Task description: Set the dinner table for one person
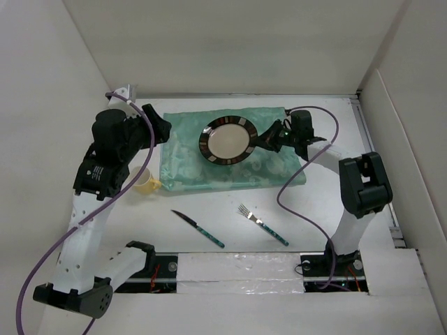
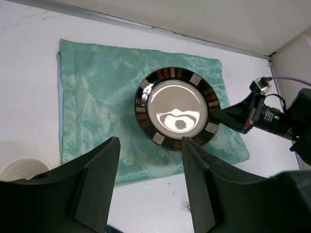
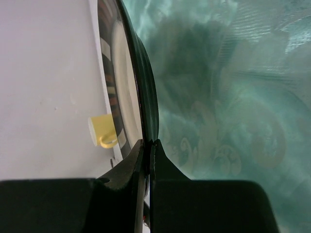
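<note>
On the white dinner table [image 1: 209, 206] lies a mint-green cloth [image 1: 181, 164], and a round plate [image 1: 227, 139] with a dark patterned rim is over its middle. My right gripper [image 1: 264, 139] is shut on the plate's right rim; in the right wrist view its jaws [image 3: 148, 143] pinch the thin edge of the plate [image 3: 127, 73]. Whether the plate rests on the cloth I cannot tell. My left gripper [image 1: 159, 130] hangs open and empty over the cloth's left end; in its own view [image 2: 150, 145] it looks down on the plate [image 2: 176, 108] and cloth [image 2: 97, 92].
A small yellow cup [image 1: 148, 184] stands just off the cloth's near left corner, under my left arm. A knife [image 1: 199, 229] and a fork [image 1: 262, 224], both with teal handles, lie on the table nearer the arm bases. White walls close in the table.
</note>
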You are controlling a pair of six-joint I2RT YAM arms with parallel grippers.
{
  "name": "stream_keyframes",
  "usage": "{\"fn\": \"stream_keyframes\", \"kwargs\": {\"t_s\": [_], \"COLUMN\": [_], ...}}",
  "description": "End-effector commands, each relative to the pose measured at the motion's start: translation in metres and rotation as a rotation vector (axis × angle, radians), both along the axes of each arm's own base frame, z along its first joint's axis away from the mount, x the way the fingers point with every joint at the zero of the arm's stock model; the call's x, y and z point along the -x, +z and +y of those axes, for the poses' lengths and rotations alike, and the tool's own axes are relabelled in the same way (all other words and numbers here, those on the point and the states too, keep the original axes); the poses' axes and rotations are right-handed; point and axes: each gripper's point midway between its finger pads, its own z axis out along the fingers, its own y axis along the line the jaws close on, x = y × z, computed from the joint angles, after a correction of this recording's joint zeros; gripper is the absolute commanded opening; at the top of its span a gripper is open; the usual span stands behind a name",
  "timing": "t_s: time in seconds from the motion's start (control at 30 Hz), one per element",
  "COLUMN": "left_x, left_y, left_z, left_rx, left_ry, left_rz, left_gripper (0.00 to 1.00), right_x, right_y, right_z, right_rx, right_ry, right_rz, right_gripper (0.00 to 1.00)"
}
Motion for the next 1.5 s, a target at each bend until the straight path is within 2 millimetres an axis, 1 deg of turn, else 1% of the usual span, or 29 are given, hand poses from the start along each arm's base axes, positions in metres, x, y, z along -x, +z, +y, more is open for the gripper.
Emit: {"fn": "stream_keyframes", "kwargs": {"t_s": [0.0, 0.1, 0.13, 0.2, 0.3, 0.43, 0.53, 0.63, 0.67, 0.73, 0.8, 0.83, 0.87, 0.9, 0.93, 0.97, 1.0, 1.03, 1.07, 1.1, 1.13, 1.17, 1.2, 1.23, 1.27, 1.3, 1.37, 1.43, 1.47], "left_x": [0.005, 0.006, 0.005, 0.005, 0.003, 0.002, 0.003, 0.004, 0.004, 0.005, 0.006, 0.006, 0.007, 0.005, 0.005, 0.005, 0.005, 0.005, 0.005, 0.005, 0.005, 0.005, 0.006, 0.007, 0.008, 0.009, 0.010, 0.009, 0.008], "left_y": [0.008, 0.007, 0.007, 0.006, 0.003, 0.002, 0.000, -0.003, -0.005, -0.004, 0.000, -0.001, 0.001, 0.009, 0.013, 0.017, 0.031, 0.037, 0.043, 0.057, 0.063, 0.069, 0.082, 0.087, 0.091, 0.098, 0.100, 0.096, 0.096], "left_z": [0.002, 0.005, 0.006, 0.006, 0.004, 0.003, 0.004, 0.005, 0.006, 0.007, 0.008, 0.008, 0.009, 0.016, 0.018, 0.020, 0.022, 0.024, 0.025, 0.028, 0.030, 0.031, 0.033, 0.034, 0.034, 0.035, 0.035, 0.033, 0.033], "left_rx": [0.011, 0.004, 0.002, -0.001, -0.001, 0.002, 0.003, -0.001, -0.003, -0.003, -0.006, -0.006, -0.007, -0.016, -0.020, -0.025, -0.022, -0.025, -0.031, -0.026, -0.025, -0.022, -0.015, -0.013, -0.009, 0.000, 0.005, 0.016, 0.020], "left_ry": [0.008, 0.022, 0.026, 0.025, 0.016, 0.017, 0.020, 0.026, 0.028, 0.032, 0.039, 0.039, 0.038, 0.077, 0.087, 0.095, 0.110, 0.115, 0.121, 0.136, 0.144, 0.151, 0.164, 0.167, 0.170, 0.172, 0.175, 0.172, 0.171], "left_rz": [-0.032, -0.031, -0.032, -0.029, -0.024, -0.022, -0.023, -0.015, -0.012, -0.016, -0.024, -0.023, -0.026, -0.042, -0.048, -0.054, -0.081, -0.090, -0.100, -0.124, -0.133, -0.141, -0.165, -0.171, -0.178, -0.191, -0.193, -0.186, -0.186], "left_gripper": [0.50, 0.50, 0.50, 0.50, 0.50, 0.50, 0.50, 0.50, 0.50, 0.50, 0.50, 0.50, 0.50, 0.48, 0.47, 0.44, 0.36, 0.31, 0.23, 0.11, 0.05, 0.01, 0.00, 0.00, 0.00, 0.00, 0.00, 0.00, 0.00], "right_x": [-0.026, -0.027, -0.029, -0.025, -0.023, -0.022, -0.022, -0.017, -0.015, -0.010, -0.003, -0.003, 0.005, 0.004, 0.002, 0.009, 0.005, 0.003, 0.006, 0.005, 0.006, 0.010, 0.012, 0.017, 0.022, 0.030, 0.049, 0.071, 0.091], "right_y": [0.093, 0.078, 0.068, 0.058, 0.042, 0.014, -0.009, -0.030, -0.037, -0.049, -0.052, -0.052, -0.058, -0.062, -0.053, -0.054, -0.054, -0.040, -0.039, -0.034, -0.029, -0.013, -0.004, 0.005, 0.026, 0.036, 0.062, 0.075, 0.074], "right_z": [0.023, 0.027, 0.028, 0.038, 0.042, 0.045, 0.040, 0.036, 0.034, 0.030, 0.023, 0.023, 0.021, 0.013, 0.010, 0.006, -0.004, -0.010, -0.017, -0.024, -0.028, -0.035, -0.036, -0.035, -0.032, -0.021, 0.017, 0.050, 0.077], "right_rx": [-0.140, -0.110, -0.105, -0.102, -0.114, -0.096, -0.055, 0.012, 0.034, 0.086, 0.162, 0.163, 0.204, 0.256, 0.278, 0.321, 0.382, 0.405, 0.440, 0.477, 0.495, 0.506, 0.529, 0.532, 0.511, 0.486, 0.410, 0.378, 0.373], "right_ry": [0.041, 0.042, 0.047, 0.060, 0.059, 0.048, 0.019, 0.003, 0.002, 0.009, 0.004, 0.004, 0.007, -0.013, -0.024, -0.027, -0.058, -0.077, -0.088, -0.108, -0.118, -0.135, -0.144, -0.136, -0.136, -0.070, 0.045, 0.175, 0.258], "right_rz": [-0.276, -0.243, -0.223, -0.202, -0.164, -0.104, -0.057, -0.017, -0.004, 0.031, 0.035, 0.035, 0.072, 0.073, 0.061, 0.082, 0.063, 0.035, 0.044, 0.017, 0.006, -0.024, -0.059, -0.091, -0.154, -0.212, -0.350, -0.436, -0.459], "right_gripper": [0.00, 0.00, 0.00, 0.00, 0.00, 0.00, 0.00, 0.17, 0.30, 0.41, 0.58, 0.58, 0.61, 0.63, 0.63, 0.65, 0.66, 0.66, 0.66, 0.66, 0.65, 0.56, 0.47, 0.36, 0.11, 0.01, 0.00, 0.00, 0.00]}}
